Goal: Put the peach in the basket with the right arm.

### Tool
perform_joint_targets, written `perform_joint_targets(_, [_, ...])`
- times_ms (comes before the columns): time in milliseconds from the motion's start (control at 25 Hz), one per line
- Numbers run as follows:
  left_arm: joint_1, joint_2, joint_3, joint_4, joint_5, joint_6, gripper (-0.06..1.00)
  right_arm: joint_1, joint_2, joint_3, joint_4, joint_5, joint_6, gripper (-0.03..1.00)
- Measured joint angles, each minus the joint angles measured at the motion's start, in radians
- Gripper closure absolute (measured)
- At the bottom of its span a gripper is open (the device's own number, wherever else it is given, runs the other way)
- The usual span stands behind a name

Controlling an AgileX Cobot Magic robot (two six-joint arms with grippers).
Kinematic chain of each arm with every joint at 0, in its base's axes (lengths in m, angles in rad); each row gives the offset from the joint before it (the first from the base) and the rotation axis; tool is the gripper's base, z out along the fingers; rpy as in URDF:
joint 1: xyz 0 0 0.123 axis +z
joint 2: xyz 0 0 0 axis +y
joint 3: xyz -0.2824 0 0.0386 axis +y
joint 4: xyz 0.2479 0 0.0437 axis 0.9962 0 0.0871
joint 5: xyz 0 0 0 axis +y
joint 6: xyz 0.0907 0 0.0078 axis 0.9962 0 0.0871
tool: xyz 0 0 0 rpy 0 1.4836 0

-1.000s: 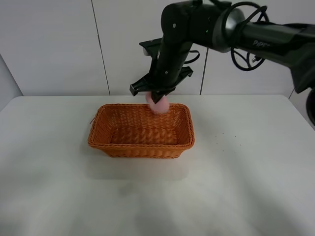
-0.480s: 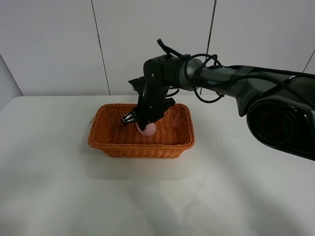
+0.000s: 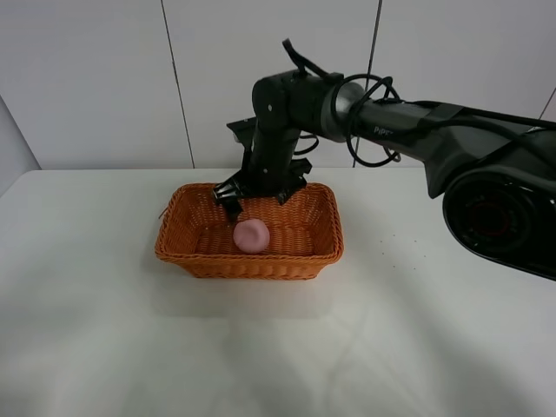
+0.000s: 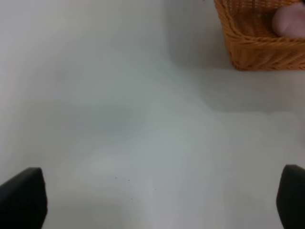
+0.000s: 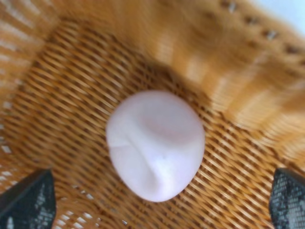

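The left fingers (image 4: 21, 200) are spread wide, far off over the bench (image 3: 87, 304). The peach (image 3: 251, 235) lies in the basket (image 3: 187, 252), just under the right fingers (image 5: 26, 202). They are spread wide too and hold nothing.

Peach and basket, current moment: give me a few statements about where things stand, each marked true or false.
1. The peach lies inside the basket. True.
2. The right gripper is shut on the peach. False: it is open and hovers above the peach, with its fingers well clear on either side in the right wrist view.
3. The left gripper hangs over the basket. False: it is over bare table, and its camera shows the basket off to one side.
4. The basket stands upright on the table. True.
5. A second fruit lies in the basket. False: the peach is the only thing in it.
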Motion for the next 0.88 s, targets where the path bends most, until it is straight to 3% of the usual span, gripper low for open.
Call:
perform_joint_targets(160, [0.0,0.0,0.0,0.0,0.0,0.0,-0.04,0.0,-0.024,-0.155,-0.02,0.111,0.002,0.27])
perform_joint_targets(320, [0.0,0.0,0.0,0.0,0.0,0.0,-0.04,-0.001,-0.031,-0.262,-0.072,0.133,0.002,0.27])
perform_joint_targets(480, [0.0,0.0,0.0,0.0,0.0,0.0,-0.04,-0.029,-0.032,-0.27,-0.063,0.138,0.002,0.27])
perform_joint_targets(680, [0.0,0.0,0.0,0.0,0.0,0.0,-0.04,-0.123,-0.032,-0.269,-0.062,0.141,0.0,0.27])
perform_joint_targets(880, [0.0,0.0,0.0,0.0,0.0,0.0,-0.04,-0.278,-0.032,-0.268,-0.065,0.142,-0.006,0.27])
